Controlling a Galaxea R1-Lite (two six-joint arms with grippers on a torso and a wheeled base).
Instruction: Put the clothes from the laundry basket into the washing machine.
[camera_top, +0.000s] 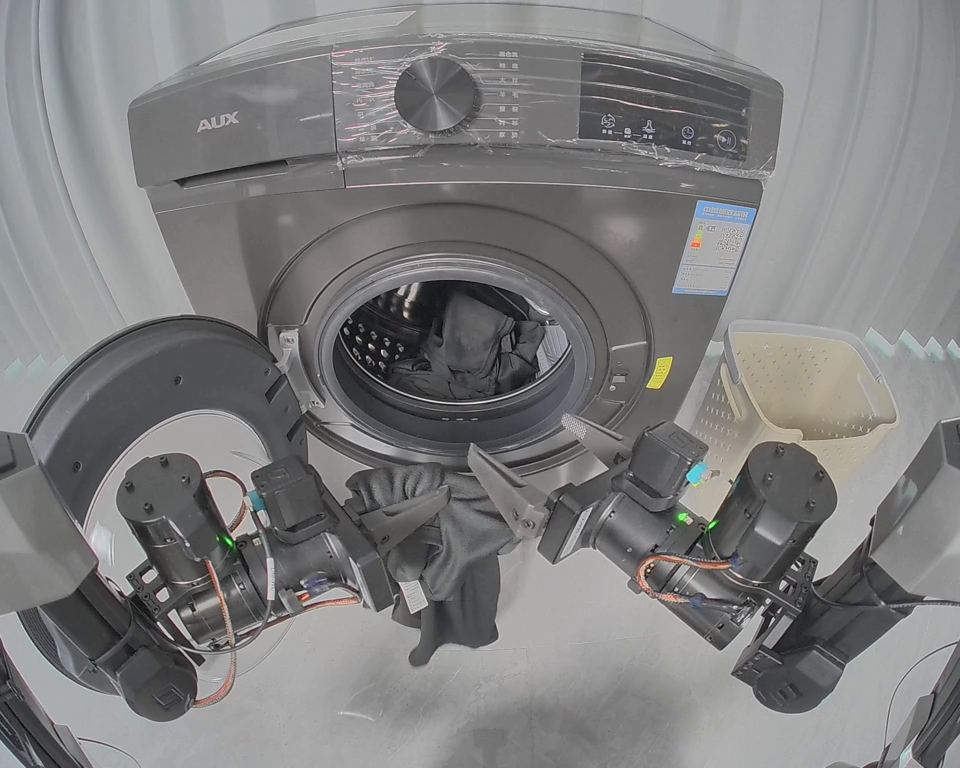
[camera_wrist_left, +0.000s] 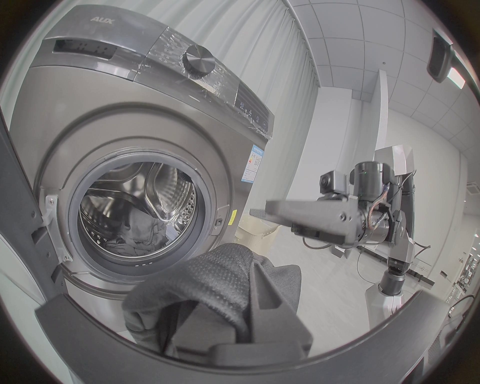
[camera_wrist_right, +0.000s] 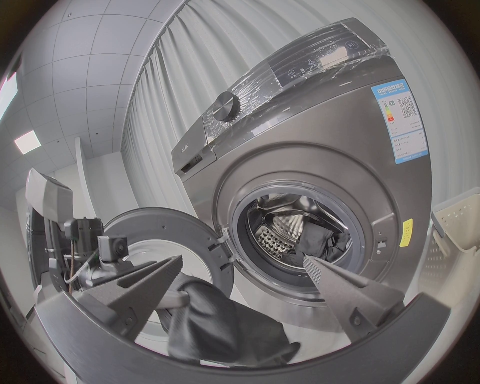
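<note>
Left gripper (camera_top: 415, 515) clenched on dark garment (camera_top: 465, 565), prob. soft, limp & light, best held at bunched top; right gripper (camera_top: 517, 436) released alongside.

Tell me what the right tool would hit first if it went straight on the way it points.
Probably the lower opening rim of the washing machine, just above the dark garment the left tool holds. Depth is unclear, so the open right tool might brush that garment first.

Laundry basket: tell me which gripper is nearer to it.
Right. The right gripper, open, sits below the drum opening, toward the laundry basket; the left gripper, shut on the dark garment, is farther off.
</note>
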